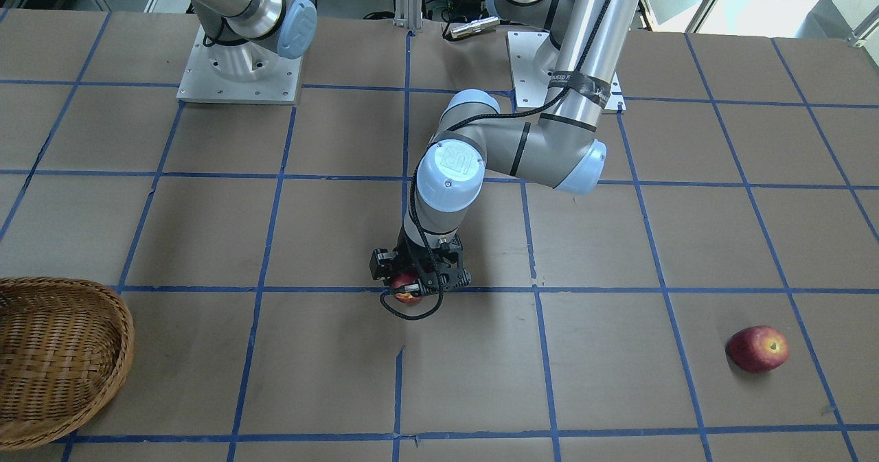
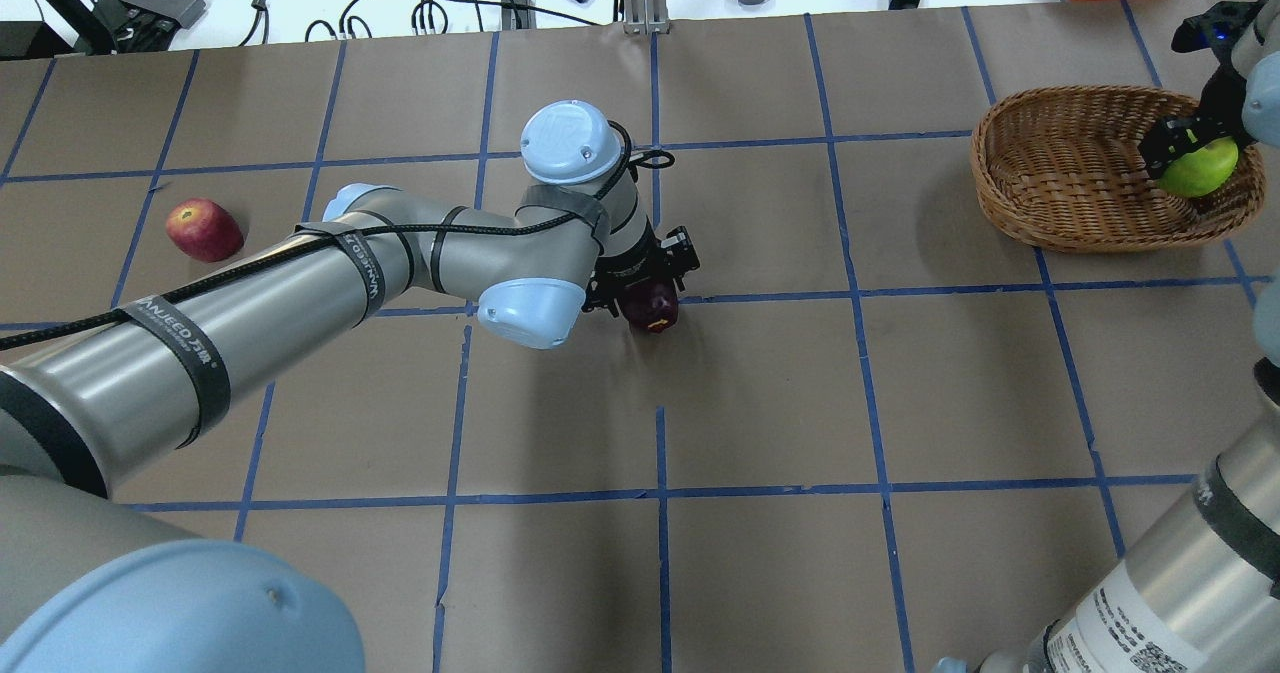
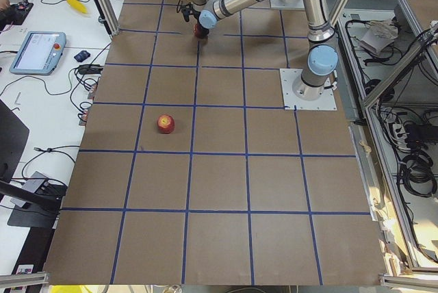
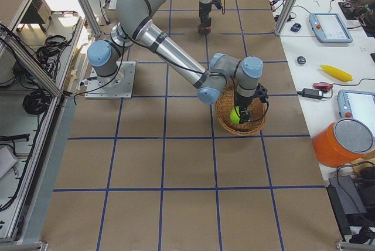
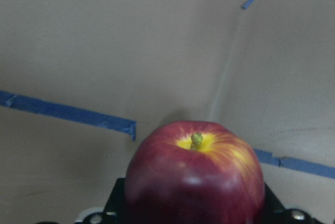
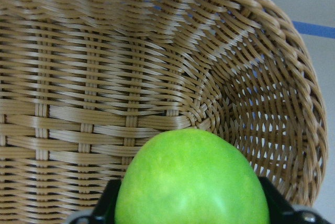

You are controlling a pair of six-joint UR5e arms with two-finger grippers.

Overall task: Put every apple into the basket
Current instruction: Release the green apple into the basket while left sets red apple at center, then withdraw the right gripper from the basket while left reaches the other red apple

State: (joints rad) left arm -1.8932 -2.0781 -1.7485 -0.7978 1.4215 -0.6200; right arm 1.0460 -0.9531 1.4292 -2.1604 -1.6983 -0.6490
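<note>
Presently: left gripper (image 2: pixel 641 287) opens around dark red apple (image 5: pixel 194 179) at centre of table (image 2: pixel 760 403); right gripper (image 2: pixel 1190 149) clamps green apple (image 6: pixel 191 182) over basket (image 2: pixel 1060 153); third apple (image 2: pixel 204 230) lies well apart.

Brown table (image 2: pixel 760 403), blue tape grid (image 2: pixel 661 553); orange bucket (image 4: pixel 343 142), teach pendant (image 4: pixel 330 26) beside

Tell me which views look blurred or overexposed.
Left wrist view: the dark red apple is soft, dim at its base. Right wrist view: the green apple is blurred, the basket weave sharper. Front-facing view: top right corner is washed out by bright light.
</note>
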